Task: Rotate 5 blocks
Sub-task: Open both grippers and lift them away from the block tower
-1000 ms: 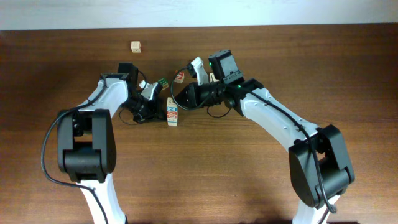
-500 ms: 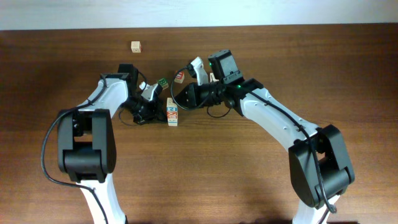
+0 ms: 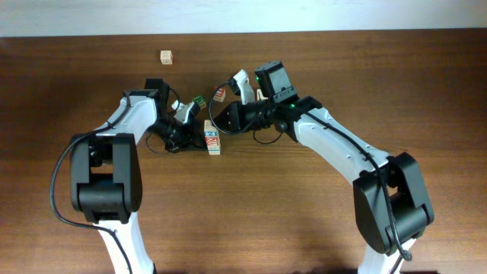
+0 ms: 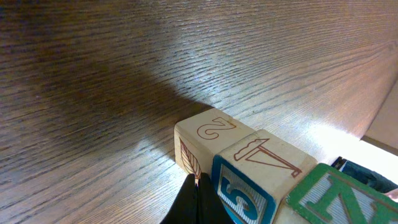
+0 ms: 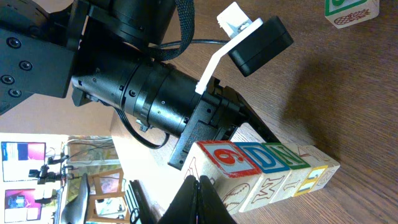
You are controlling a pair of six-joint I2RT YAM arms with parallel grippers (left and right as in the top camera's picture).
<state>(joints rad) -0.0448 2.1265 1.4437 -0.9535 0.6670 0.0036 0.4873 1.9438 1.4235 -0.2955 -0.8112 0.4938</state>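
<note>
- One broad desk [image 3: 396,84] of dark wood with a fine grain carries everything. We judge its smooth, faintly glossy finish will let a pushed cube slide rather than turn.
- Two hands meet near the centre of the overhead frame. The left hand [image 4: 195,188] has its fingers pressed together on nothing, its tip against the side of the tower. The right hand [image 5: 199,188] is likewise closed and empty, its tip at the top of the same tower. With both so near, we fear the fingers could knock each other.
- Several pale wooden cubes form the upright tower of blocks [image 3: 211,138], just left of centre in the overhead frame. They sit butted face to face, crisp-edged, printed with red, blue and green characters. We think a poke at one may drag its neighbours and swing the whole tower.
- Smaller loose cubes lie apart from the tower. The green-lettered block [image 3: 198,101] and the red-marked block [image 3: 219,93] sit just above it, and the lone block [image 3: 166,57] lies well apart at upper left. A wide arm sweep could bump the near pair.
</note>
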